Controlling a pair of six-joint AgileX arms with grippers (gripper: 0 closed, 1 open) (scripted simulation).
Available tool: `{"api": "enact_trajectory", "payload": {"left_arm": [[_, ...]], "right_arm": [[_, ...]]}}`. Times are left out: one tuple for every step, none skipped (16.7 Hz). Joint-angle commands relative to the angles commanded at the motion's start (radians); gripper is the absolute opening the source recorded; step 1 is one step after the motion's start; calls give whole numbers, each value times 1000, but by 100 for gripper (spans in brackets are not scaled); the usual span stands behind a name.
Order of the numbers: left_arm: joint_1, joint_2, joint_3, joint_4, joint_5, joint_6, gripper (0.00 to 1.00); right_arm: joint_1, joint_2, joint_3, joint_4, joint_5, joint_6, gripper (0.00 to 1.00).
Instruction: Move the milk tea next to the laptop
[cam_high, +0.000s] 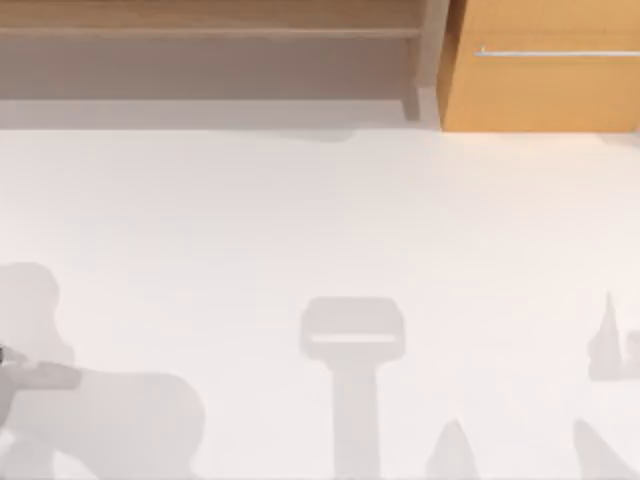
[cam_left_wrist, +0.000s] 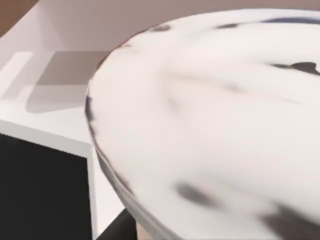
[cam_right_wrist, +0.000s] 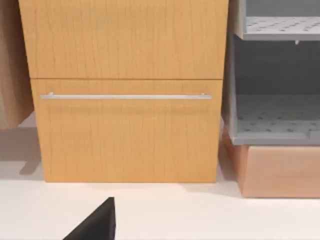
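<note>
The milk tea's white domed lid (cam_left_wrist: 210, 125) bulges very close in the left wrist view, with dark smears across it. The cup body, drink and label are hidden beneath it. A small dark piece (cam_left_wrist: 120, 229) sits right under the lid's rim; I cannot tell what it is. At the table's far left edge in the top view a tiny dark bit of my left arm (cam_high: 4, 355) pokes in above its broad shadow. The laptop is partly in view at the lower left of the left wrist view.
A wooden drawer cabinet with a metal handle (cam_high: 545, 65) (cam_right_wrist: 127, 95) stands at the back right, beside a grey perforated shelf unit (cam_right_wrist: 275, 115) on a wooden block. A low wooden shelf (cam_high: 210, 50) runs along the back left. A black finger of my right gripper shows above the white table (cam_high: 320, 220).
</note>
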Motion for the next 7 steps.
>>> {"api": "enact_trajectory", "payload": {"left_arm": [[0, 0, 0, 0, 0, 0, 98], [0, 0, 0, 0, 0, 0, 100], [0, 0, 0, 0, 0, 0, 100], [0, 0, 0, 0, 0, 0, 100], [0, 0, 0, 0, 0, 0, 100], [0, 0, 0, 0, 0, 0, 100], [0, 0, 0, 0, 0, 0, 100]], "right_arm": [[0, 0, 0, 0, 0, 0, 100], [0, 0, 0, 0, 0, 0, 100], [0, 0, 0, 0, 0, 0, 100], [0, 0, 0, 0, 0, 0, 100], [0, 0, 0, 0, 0, 0, 100], [0, 0, 0, 0, 0, 0, 100], [0, 0, 0, 0, 0, 0, 100]]}}
